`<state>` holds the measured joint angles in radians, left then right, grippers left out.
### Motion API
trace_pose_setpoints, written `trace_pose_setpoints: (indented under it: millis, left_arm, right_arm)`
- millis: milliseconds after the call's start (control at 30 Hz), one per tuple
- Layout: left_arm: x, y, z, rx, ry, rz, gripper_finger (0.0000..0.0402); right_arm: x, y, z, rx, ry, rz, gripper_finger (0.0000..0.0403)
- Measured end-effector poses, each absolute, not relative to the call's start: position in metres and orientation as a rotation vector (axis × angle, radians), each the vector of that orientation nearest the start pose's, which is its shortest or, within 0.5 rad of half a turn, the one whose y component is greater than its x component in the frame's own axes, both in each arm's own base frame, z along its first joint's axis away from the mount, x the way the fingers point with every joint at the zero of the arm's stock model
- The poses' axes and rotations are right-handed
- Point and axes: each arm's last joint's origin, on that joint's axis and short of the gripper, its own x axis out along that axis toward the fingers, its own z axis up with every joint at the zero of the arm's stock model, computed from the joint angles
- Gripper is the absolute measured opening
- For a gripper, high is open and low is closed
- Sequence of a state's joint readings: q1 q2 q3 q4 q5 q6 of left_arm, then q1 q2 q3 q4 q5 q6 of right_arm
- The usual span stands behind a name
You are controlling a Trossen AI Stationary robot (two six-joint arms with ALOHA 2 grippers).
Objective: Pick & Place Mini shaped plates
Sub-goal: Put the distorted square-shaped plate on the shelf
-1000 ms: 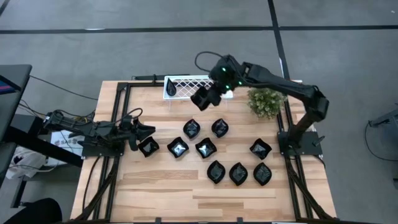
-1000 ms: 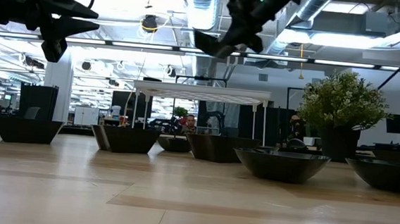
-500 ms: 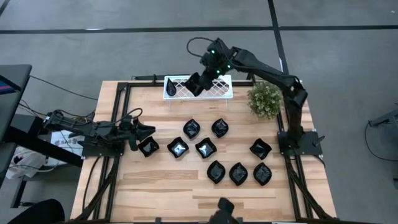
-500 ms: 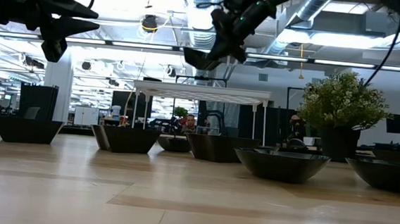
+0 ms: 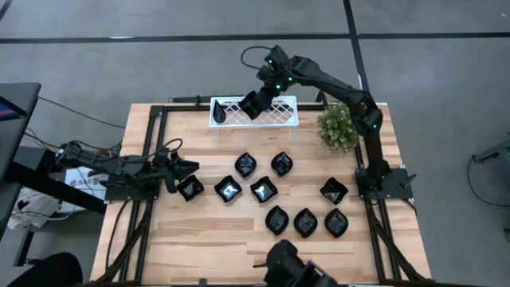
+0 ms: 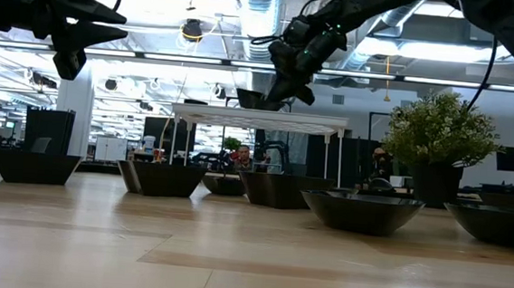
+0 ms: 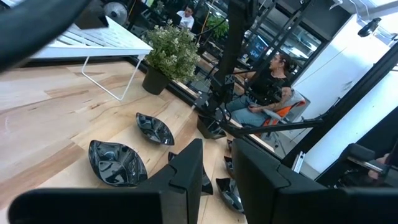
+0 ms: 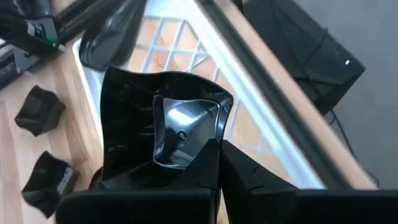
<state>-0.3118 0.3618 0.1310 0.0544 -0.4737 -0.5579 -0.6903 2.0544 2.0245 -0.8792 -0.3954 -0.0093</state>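
One small shiny black plate [image 8: 166, 121] with curvy edges is up in the air over the white tray [image 5: 280, 116], pinched by the right gripper [image 5: 252, 104]. A slim black plate [image 5: 217, 110] already lies in the tray's left end. Nine more black plates sit on the wooden table [image 5: 199, 231]: one by the left gripper [image 5: 190, 188], two [image 5: 245, 165] side by side in the middle, and three leaf-shaped ones [image 5: 305, 222] in a row near the front.
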Motion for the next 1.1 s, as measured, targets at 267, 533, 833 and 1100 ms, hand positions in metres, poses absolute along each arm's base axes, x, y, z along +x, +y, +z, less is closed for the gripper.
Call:
trace_pose_setpoints:
  millis: [267,533,833,1100]
  left_arm:
    - [0.116,-0.023,0.184,-0.491,0.107,0.201,0.0088]
    - [0.116,-0.023,0.184,-0.494,0.1,0.199,0.0088]
    - [0.116,-0.023,0.184,-0.494,0.1,0.199,0.0088]
    - [0.116,-0.023,0.184,-0.494,0.1,0.199,0.0088]
  right_arm:
    - [0.356,-0.283,0.301,0.487,0.795,-0.241,0.0]
    - [0.355,-0.286,0.3,0.481,0.792,-0.245,0.0]
    - [0.355,-0.282,0.3,0.513,0.801,-0.221,0.0]
    - [0.356,-0.28,0.3,0.526,0.802,-0.199,0.0001]
